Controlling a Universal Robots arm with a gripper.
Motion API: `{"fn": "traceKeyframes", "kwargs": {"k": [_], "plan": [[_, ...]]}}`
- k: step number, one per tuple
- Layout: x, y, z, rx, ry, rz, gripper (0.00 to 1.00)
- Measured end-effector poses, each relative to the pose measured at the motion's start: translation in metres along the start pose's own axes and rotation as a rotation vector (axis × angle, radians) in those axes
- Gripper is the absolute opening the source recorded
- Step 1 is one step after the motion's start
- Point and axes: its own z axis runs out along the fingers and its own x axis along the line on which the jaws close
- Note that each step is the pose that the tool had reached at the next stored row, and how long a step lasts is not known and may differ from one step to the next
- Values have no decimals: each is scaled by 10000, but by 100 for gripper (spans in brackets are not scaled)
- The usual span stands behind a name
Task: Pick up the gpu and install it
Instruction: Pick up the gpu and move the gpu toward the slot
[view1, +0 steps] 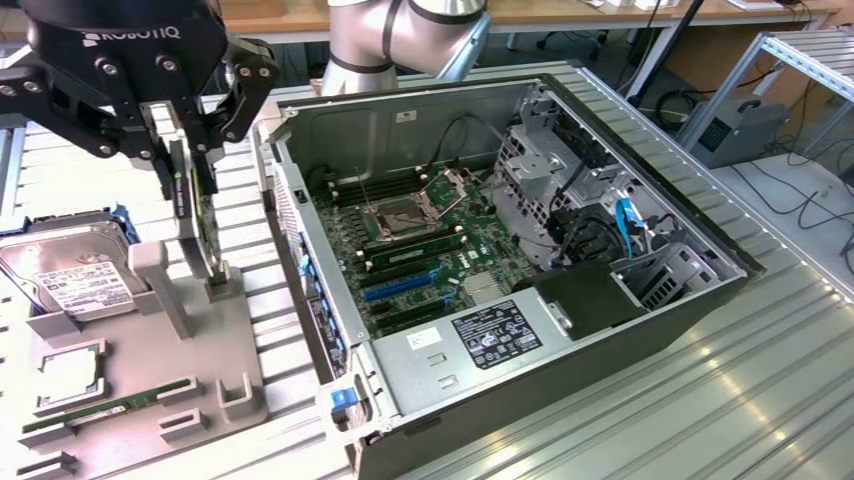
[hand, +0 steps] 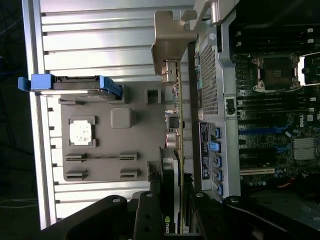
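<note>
The gpu (view1: 200, 220) is a thin dark card standing on edge over the grey parts holder (view1: 147, 340) at the exterior view's left. My gripper (view1: 187, 150) comes down from above and is shut on the card's upper edge. The card's lower end sits at a slotted post of the holder; I cannot tell whether it is still seated there. In the wrist view the gpu (hand: 176, 125) runs edge-on away from my gripper (hand: 173, 212), with black fingers (hand: 150, 215) on either side and its pale metal bracket (hand: 170, 35) at the far end.
The open computer case (view1: 694, 300) lies beside the holder, its motherboard (view1: 414, 240) and blue card slots (view1: 400, 285) exposed. The holder also carries a hard drive (view1: 67, 270), a processor chip (view1: 67, 365) and a green memory stick (view1: 107, 410). Everything rests on ribbed aluminium table.
</note>
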Motion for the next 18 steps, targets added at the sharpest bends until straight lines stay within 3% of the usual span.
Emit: {"fn": "traceKeyframes", "kwargs": {"k": [9, 18], "plan": [[-263, 15, 5, 1, 1, 0, 27], [-623, 35, 14, 0, 0, 0, 27]]}}
